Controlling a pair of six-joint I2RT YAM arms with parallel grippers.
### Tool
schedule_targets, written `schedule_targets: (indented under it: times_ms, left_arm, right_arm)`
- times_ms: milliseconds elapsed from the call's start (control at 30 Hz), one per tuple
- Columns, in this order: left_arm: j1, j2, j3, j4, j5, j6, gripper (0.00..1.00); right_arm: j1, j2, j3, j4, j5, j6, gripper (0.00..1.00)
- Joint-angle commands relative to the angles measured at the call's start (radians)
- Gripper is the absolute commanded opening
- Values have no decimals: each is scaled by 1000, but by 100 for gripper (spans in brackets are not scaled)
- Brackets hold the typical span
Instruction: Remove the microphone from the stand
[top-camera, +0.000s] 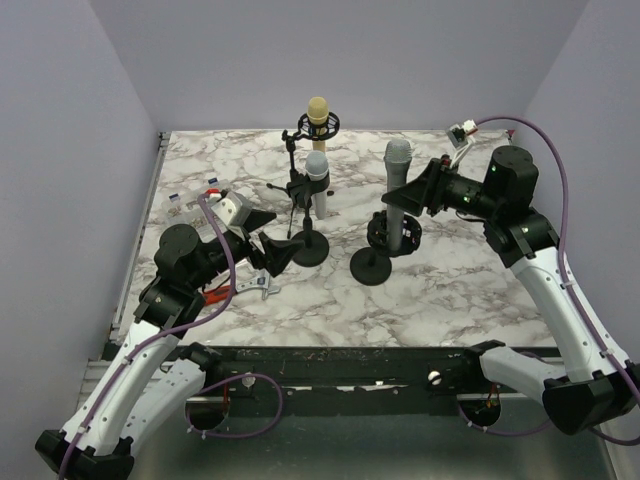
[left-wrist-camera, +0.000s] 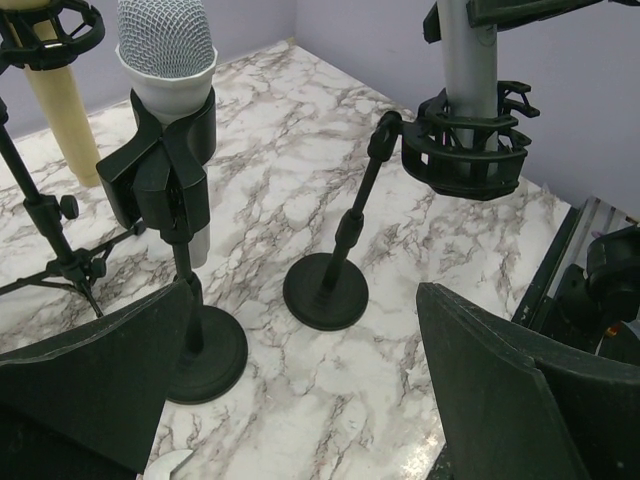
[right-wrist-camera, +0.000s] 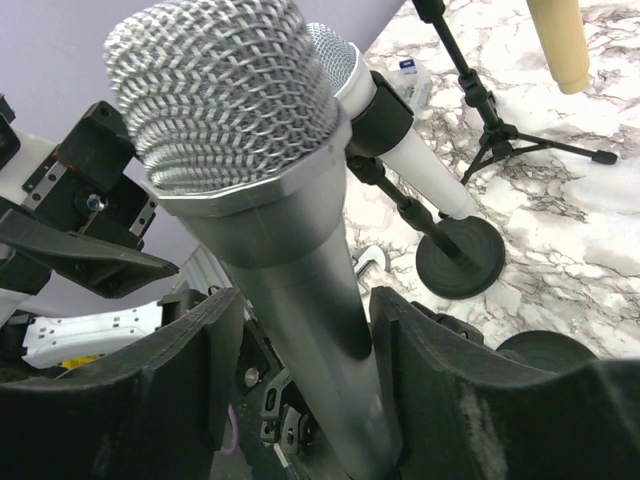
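Observation:
A grey microphone (top-camera: 398, 170) stands upright in a black shock mount (top-camera: 395, 232) on a stand with a round base (top-camera: 370, 267). My right gripper (top-camera: 405, 196) straddles its body just above the mount. In the right wrist view the microphone (right-wrist-camera: 270, 200) fills the space between my fingers (right-wrist-camera: 180, 390); a gap shows on the left side, so the gripper (right-wrist-camera: 300, 370) is open around it. My left gripper (top-camera: 275, 250) is open and empty, high over the table. In the left wrist view it (left-wrist-camera: 310, 400) faces the stand base (left-wrist-camera: 325, 290) and the mount (left-wrist-camera: 465, 150).
A white-bodied microphone (top-camera: 317, 180) sits in a clip on a second round-base stand (top-camera: 310, 250), close to my left gripper. A yellow microphone (top-camera: 318, 118) hangs in a tripod stand at the back. A red-handled wrench lies at the front left.

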Motion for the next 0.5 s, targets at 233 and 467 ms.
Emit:
schedule_targets:
  times_ms: [233, 467]
  left_arm:
    - [-19, 6, 35, -9, 15, 24, 99]
    - [-24, 8, 36, -12, 13, 28, 98]
  right_arm:
    - [7, -6, 84, 14, 43, -5, 43]
    - [7, 24, 263, -61, 133, -41, 39]
